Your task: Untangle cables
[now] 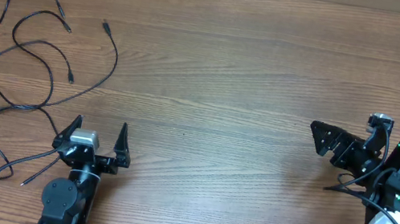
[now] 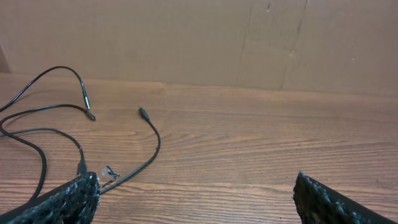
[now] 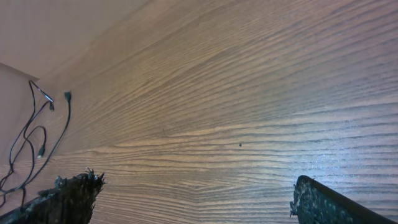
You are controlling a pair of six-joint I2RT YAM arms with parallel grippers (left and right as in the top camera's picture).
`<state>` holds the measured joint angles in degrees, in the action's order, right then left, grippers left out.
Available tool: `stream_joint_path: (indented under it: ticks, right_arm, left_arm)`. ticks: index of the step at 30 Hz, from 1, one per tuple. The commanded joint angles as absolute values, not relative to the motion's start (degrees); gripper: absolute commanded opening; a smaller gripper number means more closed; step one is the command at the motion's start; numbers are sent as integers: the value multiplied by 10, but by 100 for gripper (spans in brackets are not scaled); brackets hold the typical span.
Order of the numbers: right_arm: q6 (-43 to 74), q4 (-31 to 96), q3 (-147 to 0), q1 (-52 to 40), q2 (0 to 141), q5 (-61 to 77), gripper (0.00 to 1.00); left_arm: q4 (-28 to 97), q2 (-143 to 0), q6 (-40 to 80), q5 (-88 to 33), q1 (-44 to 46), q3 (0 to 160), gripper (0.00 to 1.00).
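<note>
**A:** Where do we find the cables?

**B:** We see the cables (image 1: 22, 58) down the left side of the overhead frame, from the upper left to the lower left corner. They are thin black cords lying flat on the wooden table (image 1: 232, 68), and they cross one another in several loops.

**A:** Can we pick out any ends?

**B:** We count a few small ends. Two are near the upper left, one sits among the loops just below them, and two more are at the lower left. In the left wrist view one plug (image 2: 143, 112) lies alone left of centre, and its cord curves down toward the finger in the lower left corner.

**A:** Which claw is nearest?

**B:** The left claw (image 1: 99, 132), low in the overhead frame and just right of the tangle. Cords from the lower left run up close beside it, and we cannot tell whether they touch. Its fingers stand wide apart, and we see only bare wood between them.

**A:** And the other one?

**B:** The right claw (image 1: 324, 139) is at the right edge of the overhead frame, well apart from the cables and pointing toward the frame's left. Its own view shows both fingers spread at the bottom corners, gripping nothing. The cables appear small at that view's far left.

**A:** Do we see anything past the table?

**B:** Only a cardboard wall (image 2: 249, 43) standing behind the table, across the top of the left wrist view.
</note>
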<state>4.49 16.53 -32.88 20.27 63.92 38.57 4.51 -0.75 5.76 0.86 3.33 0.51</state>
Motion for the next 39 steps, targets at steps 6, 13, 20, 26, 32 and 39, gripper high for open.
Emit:
stream_joint_path:
  ticks: [6, 13, 20, 26, 32, 39]
  right_arm:
    - [44, 174, -334, 205, 542, 354, 100]
    - [44, 170, -309, 149, 447, 233, 100]
    - [45, 32, -221, 98, 339, 231, 100]
    - [47, -123, -98, 70, 234, 232, 100]
    - [51, -154, -5, 58, 113, 223, 100]
    - [51, -108, -4, 57, 29, 204, 100]
  left_arm:
    - [44, -3, 49, 4, 29, 3, 100]
    - [44, -3, 49, 4, 29, 3, 100]
    - [45, -3, 49, 4, 29, 3, 100]
    - [44, -3, 49, 4, 29, 3, 99]
    - [44, -3, 49, 4, 29, 3, 100]
    - [44, -3, 49, 4, 29, 3, 99]
